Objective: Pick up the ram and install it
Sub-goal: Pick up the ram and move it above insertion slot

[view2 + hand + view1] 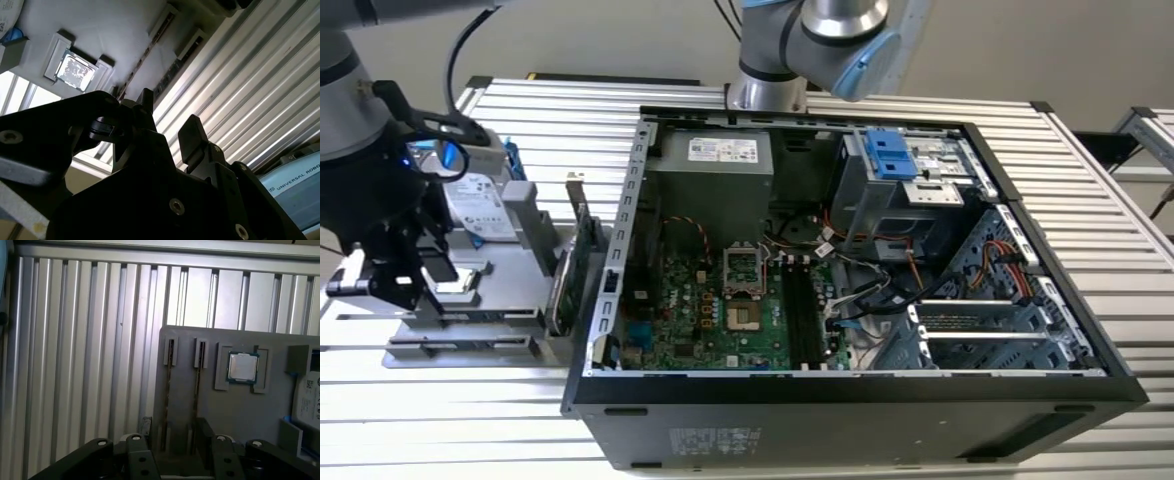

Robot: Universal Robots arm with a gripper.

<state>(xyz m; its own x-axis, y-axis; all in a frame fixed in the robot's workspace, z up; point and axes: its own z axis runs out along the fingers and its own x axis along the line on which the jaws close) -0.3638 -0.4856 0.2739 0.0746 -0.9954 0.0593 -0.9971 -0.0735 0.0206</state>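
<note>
Two rams stand on edge in parallel slots of a grey holder tray (240,340). In the first wrist view they are thin dark strips, one ram (168,390) and a second ram (198,390) beside it. My gripper (173,431) hovers over the slots' near ends, open. The first strip runs between the fingers (145,425) and the second runs by the other finger. The second wrist view shows the gripper (167,117) with a clear gap and the ram (144,56) beyond it. In the exterior view my gripper (403,285) is over the tray at the exterior view's left.
A processor chip (243,366) and a hard drive (310,400) sit in the same tray. An open computer case (854,385) with its green motherboard (707,300) fills the middle of the ribbed metal table (1121,230). An expansion card (580,250) stands beside the case. A second arm (814,40) stands behind it.
</note>
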